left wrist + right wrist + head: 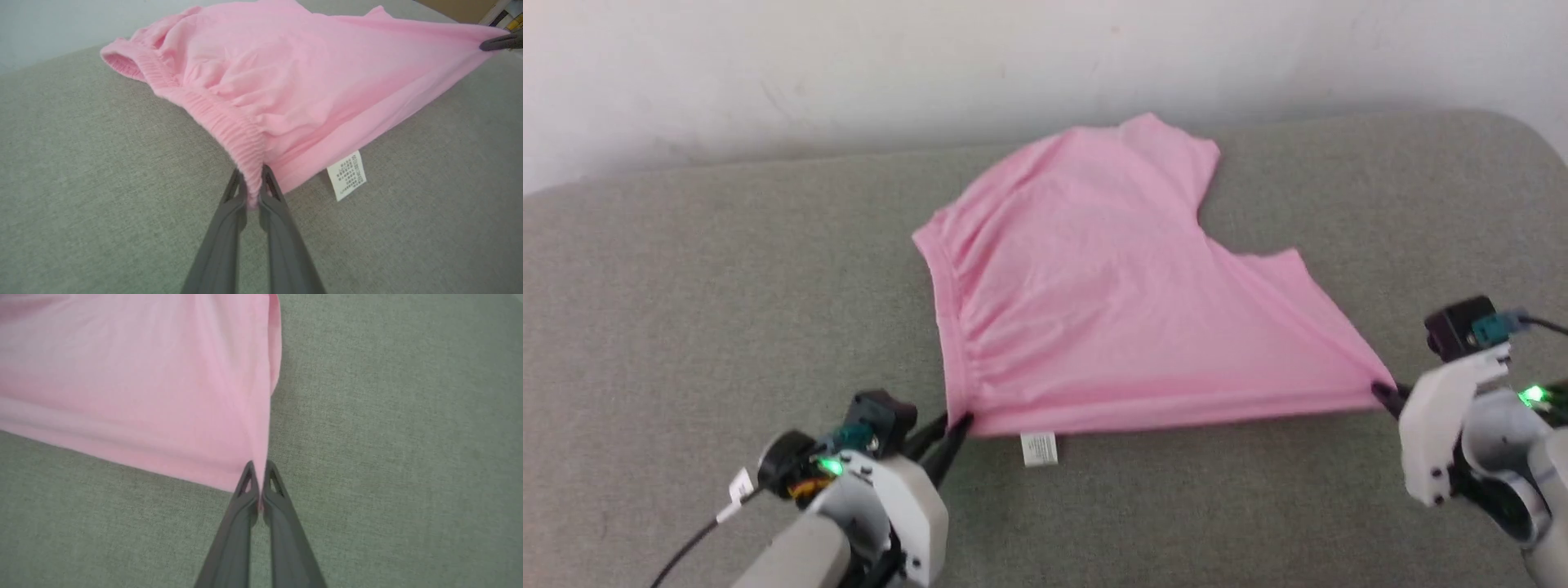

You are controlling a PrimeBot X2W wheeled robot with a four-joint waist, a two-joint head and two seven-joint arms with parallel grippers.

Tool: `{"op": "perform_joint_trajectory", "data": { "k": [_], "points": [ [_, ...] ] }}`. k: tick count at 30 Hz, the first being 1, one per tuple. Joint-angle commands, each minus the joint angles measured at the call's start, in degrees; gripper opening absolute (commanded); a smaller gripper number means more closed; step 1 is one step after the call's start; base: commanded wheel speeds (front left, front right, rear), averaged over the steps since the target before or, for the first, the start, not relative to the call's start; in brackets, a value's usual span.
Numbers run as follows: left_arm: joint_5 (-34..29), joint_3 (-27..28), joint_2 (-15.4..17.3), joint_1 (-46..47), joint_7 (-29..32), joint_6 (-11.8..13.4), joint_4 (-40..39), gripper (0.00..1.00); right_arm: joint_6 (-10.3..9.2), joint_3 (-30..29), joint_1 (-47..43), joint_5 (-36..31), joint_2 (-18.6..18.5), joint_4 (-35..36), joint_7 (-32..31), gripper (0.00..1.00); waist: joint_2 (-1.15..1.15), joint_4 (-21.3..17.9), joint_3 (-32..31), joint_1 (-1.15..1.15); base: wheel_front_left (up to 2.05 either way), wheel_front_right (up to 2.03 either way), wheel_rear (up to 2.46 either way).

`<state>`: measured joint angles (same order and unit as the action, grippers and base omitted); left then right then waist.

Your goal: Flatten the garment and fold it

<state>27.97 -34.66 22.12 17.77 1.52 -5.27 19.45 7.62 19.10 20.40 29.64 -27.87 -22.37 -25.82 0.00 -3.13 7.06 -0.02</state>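
Holding the left arm (pixel 882 506) in from the lower left, forearm angled up and right, green light lit at the wrist. Pinching a waistband corner of the shorts (pixel 1094 294) with the left gripper (pixel 960 425), fingers (pixel 229 232) closed onto the bunched fabric, tips raised above the surface. Holding the right arm (pixel 1445 425) in from the lower right, white wrist housing tilted, green light lit there too. Clamping a leg corner with the right gripper (pixel 1382 394), fingertips (pixel 239 514) pressed nearly together, thin fabric between. Keeping both grippers raised and well apart.
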Motion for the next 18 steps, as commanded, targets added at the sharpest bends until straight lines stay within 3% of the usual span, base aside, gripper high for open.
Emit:
{"op": "perform_joint_trajectory", "data": {
  "k": [1, 10, 18],
  "points": [
    [0.5, -0.2, 1.0, -2.2, 0.4, 0.8, -1.1, 0.00, -0.13, -1.1, -2.5, 0.6, -1.3, 1.8, -1.3, 0.00, 0.00, 1.0, -3.9, 0.02, 0.00, 0.00, 0.00],
    [2.2, -2.3, 4.3, -15.4, 4.5, 4.4, -12.8, 0.00, -0.13, -12.7, -21.1, 2.1, -3.3, 17.1, -13.0, 0.00, 0.00, 2.0, -8.6, 0.02, 0.00, 0.00, 0.00],
    [4.3, -5.3, 5.9, -23.9, 8.5, 5.7, -19.8, 0.00, -0.13, -22.4, -34.1, 1.7, 0.6, 29.3, -21.8, 0.00, 0.00, 2.6, -9.2, 0.02, 0.00, 0.00, 0.00]
  ]
}}
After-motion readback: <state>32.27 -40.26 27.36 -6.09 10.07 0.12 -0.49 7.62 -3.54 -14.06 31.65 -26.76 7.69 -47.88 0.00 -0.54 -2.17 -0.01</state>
